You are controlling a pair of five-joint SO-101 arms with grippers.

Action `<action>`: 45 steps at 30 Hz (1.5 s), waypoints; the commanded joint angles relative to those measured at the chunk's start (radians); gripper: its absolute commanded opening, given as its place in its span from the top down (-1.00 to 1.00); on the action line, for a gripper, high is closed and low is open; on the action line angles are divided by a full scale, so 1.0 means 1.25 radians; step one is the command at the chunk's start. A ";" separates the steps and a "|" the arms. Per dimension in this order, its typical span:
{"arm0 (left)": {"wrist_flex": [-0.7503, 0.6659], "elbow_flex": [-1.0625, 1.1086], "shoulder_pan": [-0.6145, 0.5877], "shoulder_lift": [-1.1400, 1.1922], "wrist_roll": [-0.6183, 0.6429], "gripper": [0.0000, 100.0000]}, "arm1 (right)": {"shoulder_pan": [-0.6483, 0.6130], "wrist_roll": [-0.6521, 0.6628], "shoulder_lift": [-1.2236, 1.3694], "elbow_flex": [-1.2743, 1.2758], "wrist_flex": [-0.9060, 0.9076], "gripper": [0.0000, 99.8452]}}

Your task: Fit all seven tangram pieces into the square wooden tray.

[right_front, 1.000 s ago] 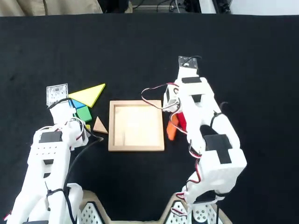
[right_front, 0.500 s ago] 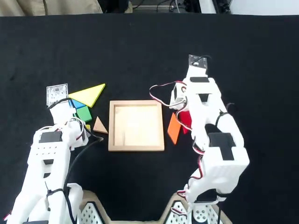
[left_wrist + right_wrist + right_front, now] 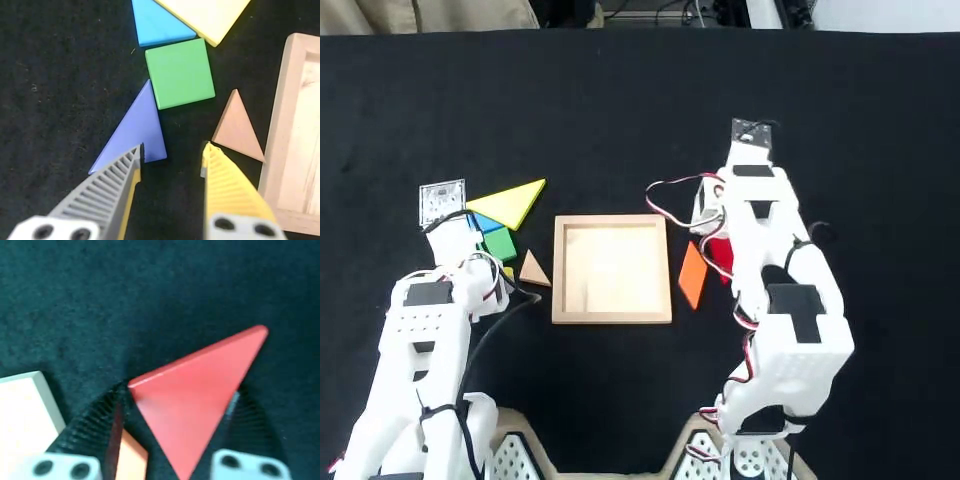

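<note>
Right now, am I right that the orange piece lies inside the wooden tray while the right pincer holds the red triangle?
Not quite. The high view shows the orange piece lying on the table just outside the wooden tray, on the right arm's side, not inside it. The rest stands: the right pincer holds the red triangle.

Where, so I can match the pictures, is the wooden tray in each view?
High view: wooden tray mid-picture, on the black table cover.
Left wrist view: its rim beside the tan triangle.
Right wrist view: its pale corner near the orange piece.
Shared landmark: that black table cover.
</note>
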 commanded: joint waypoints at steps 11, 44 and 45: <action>-0.015 -0.004 -0.007 -0.009 0.007 0.60 | 0.000 0.157 0.001 -0.062 0.000 0.73; -0.043 0.013 -0.008 -0.009 0.006 0.60 | -0.014 0.264 -0.144 -0.177 0.130 0.73; -0.043 0.013 -0.008 -0.009 0.006 0.60 | -0.014 0.263 -0.143 -0.190 0.130 0.73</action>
